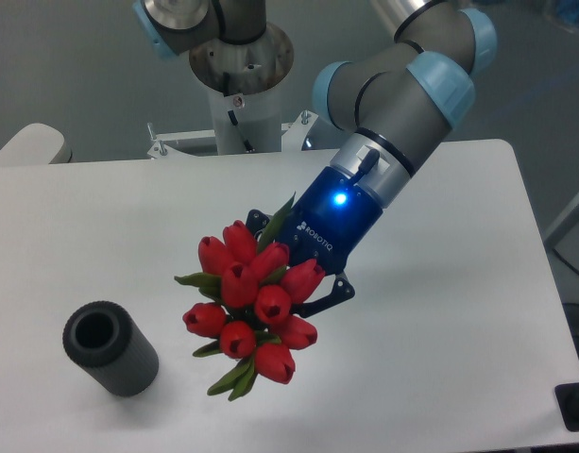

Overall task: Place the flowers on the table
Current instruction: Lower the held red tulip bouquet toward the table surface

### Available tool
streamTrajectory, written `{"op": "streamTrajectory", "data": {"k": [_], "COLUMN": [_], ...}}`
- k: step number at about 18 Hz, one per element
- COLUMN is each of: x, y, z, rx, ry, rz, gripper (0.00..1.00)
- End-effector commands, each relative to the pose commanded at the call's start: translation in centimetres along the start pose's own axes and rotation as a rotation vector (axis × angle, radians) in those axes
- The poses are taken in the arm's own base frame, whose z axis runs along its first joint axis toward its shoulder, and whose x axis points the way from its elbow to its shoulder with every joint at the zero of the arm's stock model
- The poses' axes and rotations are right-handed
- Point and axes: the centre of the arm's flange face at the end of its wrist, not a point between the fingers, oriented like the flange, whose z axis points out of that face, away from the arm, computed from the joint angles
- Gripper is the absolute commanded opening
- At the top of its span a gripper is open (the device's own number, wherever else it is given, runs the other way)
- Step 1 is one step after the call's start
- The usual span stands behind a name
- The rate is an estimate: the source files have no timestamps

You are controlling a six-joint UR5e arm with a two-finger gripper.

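The flowers (249, 304) are a bunch of red tulips with green leaves, in the middle of the view. The blooms point toward the camera and hide the stems. My gripper (298, 274) reaches down from the upper right, its blue body lit, and its black fingers (334, 293) stand behind the blooms, closed on the bunch. The bunch hangs above the white table (440, 321), a little left of centre; I cannot tell whether it touches the surface.
A dark grey hollow cylinder (110, 347) stands on the table at the front left, near the flowers. The arm's base column (242, 94) stands behind the far edge. A small white rounded surface (25, 143) is at the far left.
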Motion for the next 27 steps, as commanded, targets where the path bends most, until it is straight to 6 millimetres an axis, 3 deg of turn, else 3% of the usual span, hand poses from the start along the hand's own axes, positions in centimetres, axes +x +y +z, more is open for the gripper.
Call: {"op": "streamTrajectory", "data": {"k": [9,18,27], "x": [0.9,2.2,3.7], "y": [0.8,1.6,5.1], "z": [0.2,-1.3,-1.7], "rx": [-0.03,-0.222,-0.479], "ry": [-0.011,-0.192,-0.303], "rz": [0.001,0.073,0.227], "gripper": [0.36,0.35,0.33]}}
